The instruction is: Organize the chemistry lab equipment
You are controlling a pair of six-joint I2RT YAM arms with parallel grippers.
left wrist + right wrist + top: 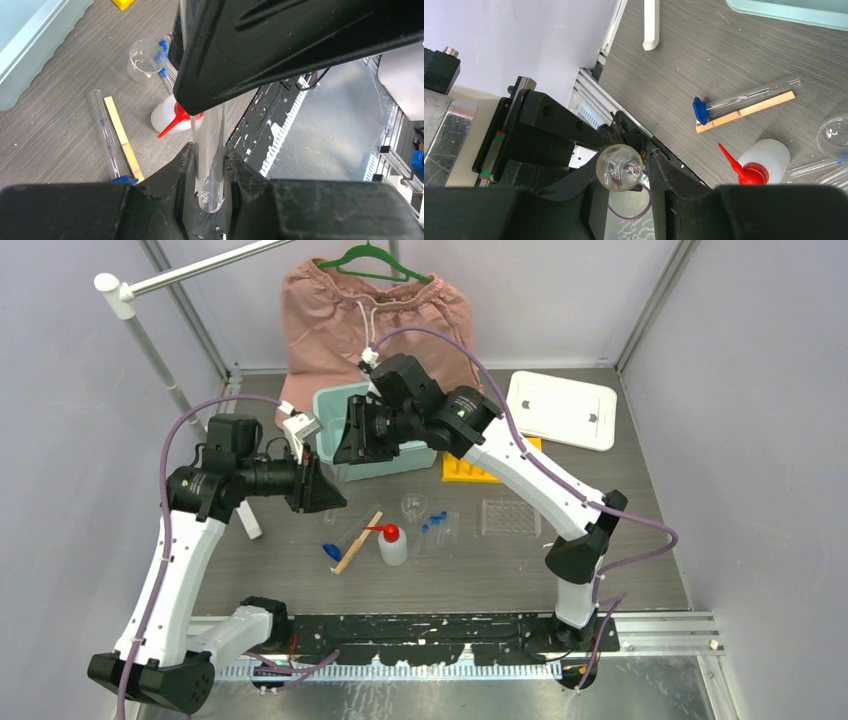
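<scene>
Ref. point: white red-nozzled squeeze bottle (393,547) on the grey table (620,550), nozzle aimed to the L.

Grippers: both were raised beyond and L of the bottle, meeting tip to tip. The L gripper (210,174) had its fingers pinched on a clear tube (209,145), which ran up out of the jaws toward the R gripper's body. The R gripper (622,169) had its jaws either side of the same tube, seen end-on in the R wrist view. One finger looked to be in contact, with poss. a thin gap at the other; could not tell if it was clamping.

Table items, all rel. to the bottle:
- wooden stick (357,542) lay flat just L; a capped tube (754,93) lay alongside it, its blue cap (330,551) at the near-L end
- tiny clear beaker (414,505) stood just beyond
- approx. three blue-capped tubes (438,528) lay flat just R; could not count them exactly
- clear rack (510,517) sat further R, apart from those tubes
- yellow rack (470,472) sat beyond-R, partly covered by the R arm

Non-task items: teal bin (330,410) beyond the bottle, behind the grippers; white lid (561,409) well beyond-R; pink shorts (330,320) on a green hanger (372,258) at the back wall.
</scene>
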